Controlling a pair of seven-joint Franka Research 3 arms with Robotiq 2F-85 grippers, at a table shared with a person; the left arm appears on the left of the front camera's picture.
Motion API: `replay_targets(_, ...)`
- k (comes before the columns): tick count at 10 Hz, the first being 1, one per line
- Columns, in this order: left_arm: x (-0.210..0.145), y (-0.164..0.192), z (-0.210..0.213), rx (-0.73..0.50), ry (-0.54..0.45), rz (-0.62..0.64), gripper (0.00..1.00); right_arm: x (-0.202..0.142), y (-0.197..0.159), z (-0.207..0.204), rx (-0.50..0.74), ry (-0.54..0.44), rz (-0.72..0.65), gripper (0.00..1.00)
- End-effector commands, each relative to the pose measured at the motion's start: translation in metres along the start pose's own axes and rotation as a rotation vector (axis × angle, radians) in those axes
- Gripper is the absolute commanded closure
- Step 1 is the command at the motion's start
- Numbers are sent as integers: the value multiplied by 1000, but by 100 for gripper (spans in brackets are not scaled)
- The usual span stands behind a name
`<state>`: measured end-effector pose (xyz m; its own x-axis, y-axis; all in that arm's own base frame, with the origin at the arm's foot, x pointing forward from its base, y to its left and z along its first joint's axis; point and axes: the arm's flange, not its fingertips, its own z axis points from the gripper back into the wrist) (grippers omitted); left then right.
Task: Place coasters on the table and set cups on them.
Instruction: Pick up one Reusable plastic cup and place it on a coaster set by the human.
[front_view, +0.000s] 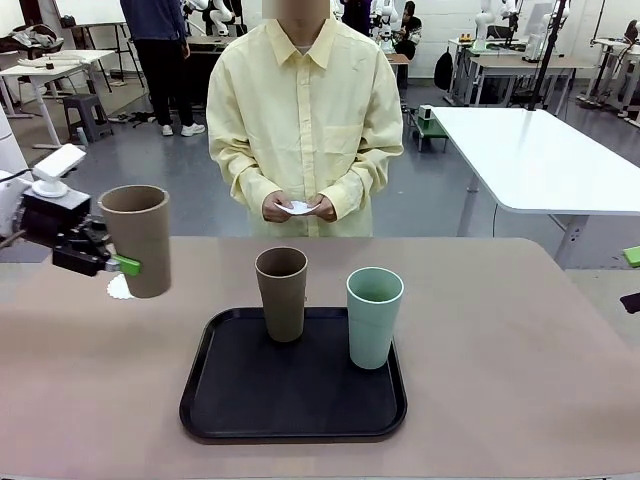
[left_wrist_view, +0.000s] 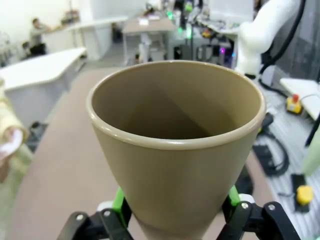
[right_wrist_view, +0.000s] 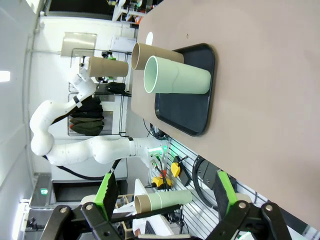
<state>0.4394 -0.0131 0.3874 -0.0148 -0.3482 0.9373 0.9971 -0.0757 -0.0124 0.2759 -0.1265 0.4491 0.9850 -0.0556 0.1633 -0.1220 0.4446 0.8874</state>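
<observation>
Watching from my station, I judge the task barely under way: one small round white paper-doily coaster (front_view: 119, 287) lies on the wide matte beige-brown tabletop (front_view: 500, 380) at the left of the frame. The left gripper (front_view: 122, 264) is clamped around the tall light tan tapered tumbler (front_view: 136, 240) right over that coaster. The tumbler's base hides part of the doily, and it is hanging well above it. The darker brown tumbler (front_view: 282, 300) and the pale mint green tumbler (front_view: 374, 320) stand upright side by side on the black rounded-corner tray (front_view: 230, 400) at lower centre, apart from each other, with no coasters laid out for them yet. The person at the top centre holds something white, which looks like more doilies, in both hands (front_view: 298, 208). So by my reckoning one cup is still held in the air and two coasters and two cups remain. The right gripper (right_wrist_view: 165, 185) is spread wide with nothing between its green pads. The tabletop looks smooth, flat and uncluttered apart from the tray. Behind it is a workshop with a grey floor, a white table (front_view: 540, 160) at upper right and people farther off at benches.
</observation>
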Motion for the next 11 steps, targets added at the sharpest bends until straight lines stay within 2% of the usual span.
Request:
replay_targets(1, -19, 28, 45, 18, -46, -33, 16, 2, 0, 0, 19, -5, 11, 0)
replay_targets(3, -34, 40, 89, 86, -59, -30, 16, 2, 0, 0, 19, -5, 11, 0)
replay_targets(5, -48, 49, 115, 154, -71, -10, 16, 2, 0, 0, 19, -5, 11, 0)
replay_targets(7, -58, 62, 127, 199, -98, 55, 16, 2, 0, 0, 19, -5, 11, 0)
replay_targets(9, -58, 61, 123, 239, -125, 42, 16, 2, 0, 0, 19, -5, 11, 0)
replay_targets(10, -65, 57, 125, 197, -83, 43, 16, 2, 0, 0, 19, -5, 11, 0)
replay_targets(11, -65, 57, 125, 197, -83, 43, 16, 2, 0, 0, 19, -5, 11, 0)
